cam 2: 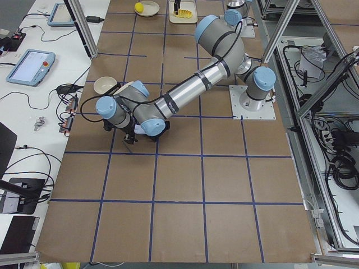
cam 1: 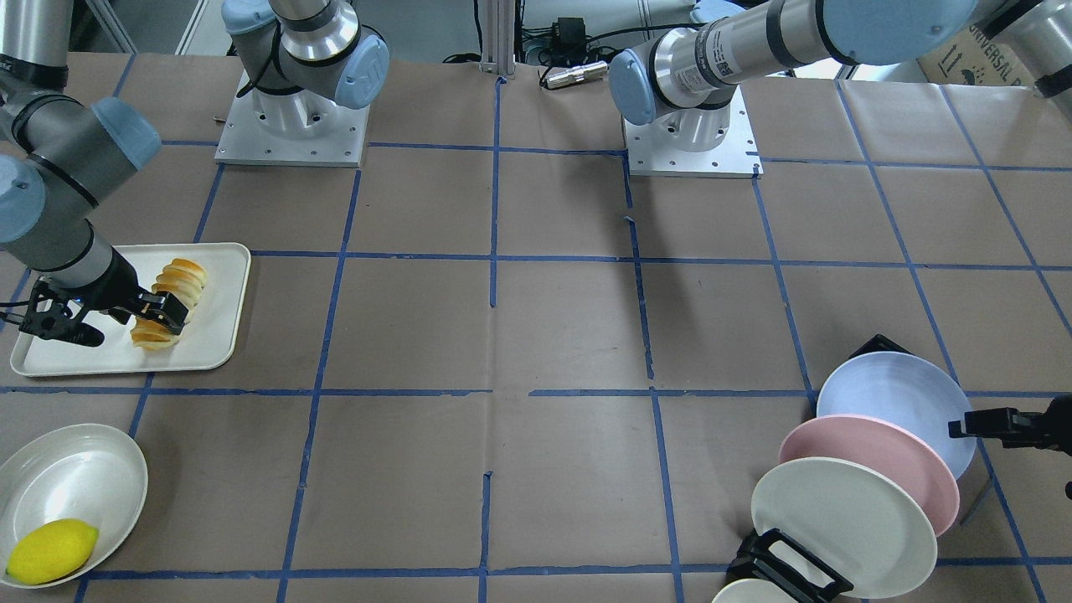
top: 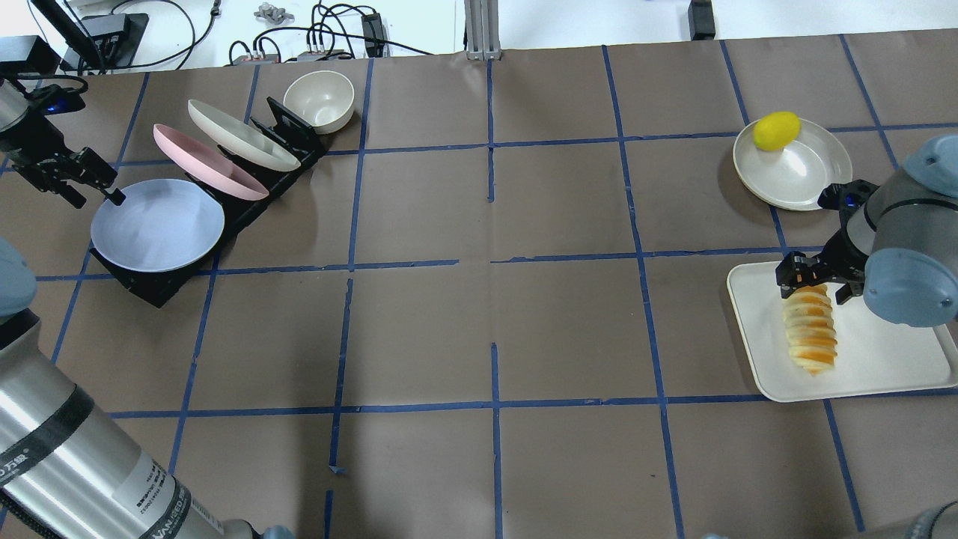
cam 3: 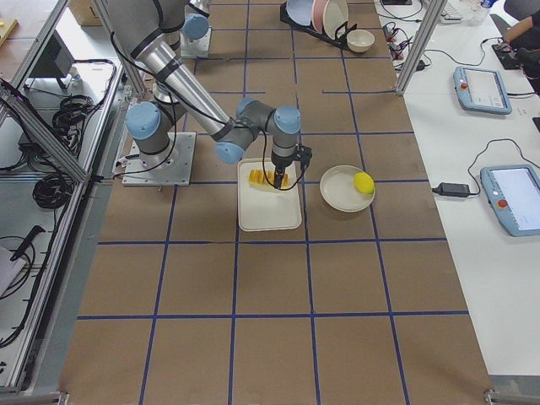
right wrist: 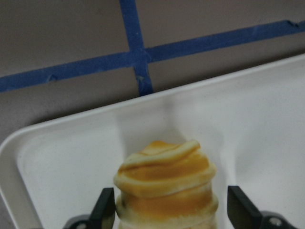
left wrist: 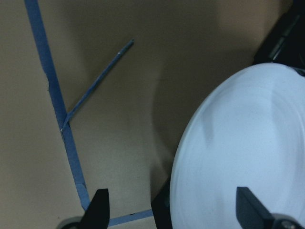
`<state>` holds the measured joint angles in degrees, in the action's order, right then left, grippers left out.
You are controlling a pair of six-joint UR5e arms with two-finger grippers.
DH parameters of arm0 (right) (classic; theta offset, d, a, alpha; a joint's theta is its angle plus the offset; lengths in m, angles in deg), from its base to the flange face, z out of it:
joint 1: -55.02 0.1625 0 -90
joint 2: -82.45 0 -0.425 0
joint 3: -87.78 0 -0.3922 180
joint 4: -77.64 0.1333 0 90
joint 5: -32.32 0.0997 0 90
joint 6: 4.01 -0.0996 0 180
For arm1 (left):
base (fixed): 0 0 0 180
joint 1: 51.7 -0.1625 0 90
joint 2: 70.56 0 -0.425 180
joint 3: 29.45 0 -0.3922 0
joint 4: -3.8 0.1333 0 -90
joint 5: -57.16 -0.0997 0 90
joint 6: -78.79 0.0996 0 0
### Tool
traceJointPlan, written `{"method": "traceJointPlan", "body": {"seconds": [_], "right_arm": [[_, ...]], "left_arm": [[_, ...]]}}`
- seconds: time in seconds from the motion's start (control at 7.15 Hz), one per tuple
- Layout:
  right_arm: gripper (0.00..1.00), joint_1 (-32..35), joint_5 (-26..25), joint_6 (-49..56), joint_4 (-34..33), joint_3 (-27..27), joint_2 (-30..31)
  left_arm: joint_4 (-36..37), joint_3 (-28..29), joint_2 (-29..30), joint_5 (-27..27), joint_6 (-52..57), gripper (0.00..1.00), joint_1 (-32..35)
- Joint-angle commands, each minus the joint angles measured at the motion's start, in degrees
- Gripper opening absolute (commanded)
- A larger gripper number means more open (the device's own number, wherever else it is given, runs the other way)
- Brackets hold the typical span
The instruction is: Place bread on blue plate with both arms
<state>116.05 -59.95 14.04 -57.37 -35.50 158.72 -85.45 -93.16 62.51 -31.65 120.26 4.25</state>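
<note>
Front cam: bread (cam 1: 186,273) lies on a white tray (cam 1: 219,339) at the right-arm end of the counter (cam 1: 569,335). The right hand (cam 1: 163,314) is down across it, nearer one end, so the bread shows in two bits. A lemon (cam 1: 50,548) sits in a white dish (cam 1: 84,469) near the tray. At the other end, blue plate (cam 1: 896,389), pink plate (cam 1: 871,465) & white plate (cam 1: 837,519) lean overlapped in a black rack (cam 1: 783,565). The left hand (cam 1: 959,429) is at the blue plate's rim, mostly cropped by the frame edge.

Overhead: shows the whole left hand, fingers apart at the blue plate's outer edge. Also a cream bowl (top: 318,101) just past the rack, mostly out of the front cam's frame. Right hand fingers sit either side of the bread's far end.

Left side cam: the near arm blocks most of the rack. Its hand is low beside it; can't tell its spread from here.

Right side cam: right hand points straight down onto the bread. Tray & dish sit close but apart.

Left wrist cam: fingers apart w/ the blue plate's rim btwn them, one over bare counter, one over the plate's face. Can't tell if they touch it.

Right wrist cam: fingers apart, flanking the bread. One is right at the crust, w/ a thin gap on the other side.
</note>
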Motion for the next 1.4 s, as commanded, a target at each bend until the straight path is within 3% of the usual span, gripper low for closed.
{"method": "traceJointPlan", "body": {"seconds": [0.0,0.14,0.28,0.42,0.56,0.7,0.98,1.26], "right_arm": [[0.85,-0.12,0.95,-0.03,-0.52,-2.31,0.19],[0.86,-0.12,0.95,-0.03,-0.35,-2.49,0.19],[0.82,-0.12,0.86,-0.03,-0.43,-2.4,0.28],[0.35,-0.12,0.95,0.06,-0.35,-2.31,0.28],[0.07,0.06,0.95,1.28,-0.34,-2.4,0.37],[0.02,0.15,0.95,2.51,-0.34,-2.4,1.06],[0.02,1.19,0.77,2.87,1.75,-1.79,6.22],[0.02,3.48,0.68,2.87,9.28,1.27,11.77]], "left_arm": [[-0.3,0.08,0.79,-0.13,-0.08,0.43,0.21],[-0.83,-0.36,0.7,-0.14,-0.17,0.12,0.21],[-0.83,-0.54,0.61,-0.22,-0.08,0.1,0.21],[-0.92,-0.02,0.18,-0.22,-0.25,0.09,0.21],[-1.79,0.25,-0.61,-0.14,-0.34,0.08,0.3],[-1.97,0.25,-1.58,-0.4,-0.34,0.08,0.3],[-5.55,-0.09,-4.73,-0.84,0.18,0.08,0.04],[-13.09,-2.29,-11.57,-1.27,-0.08,0.08,0.21]]}}
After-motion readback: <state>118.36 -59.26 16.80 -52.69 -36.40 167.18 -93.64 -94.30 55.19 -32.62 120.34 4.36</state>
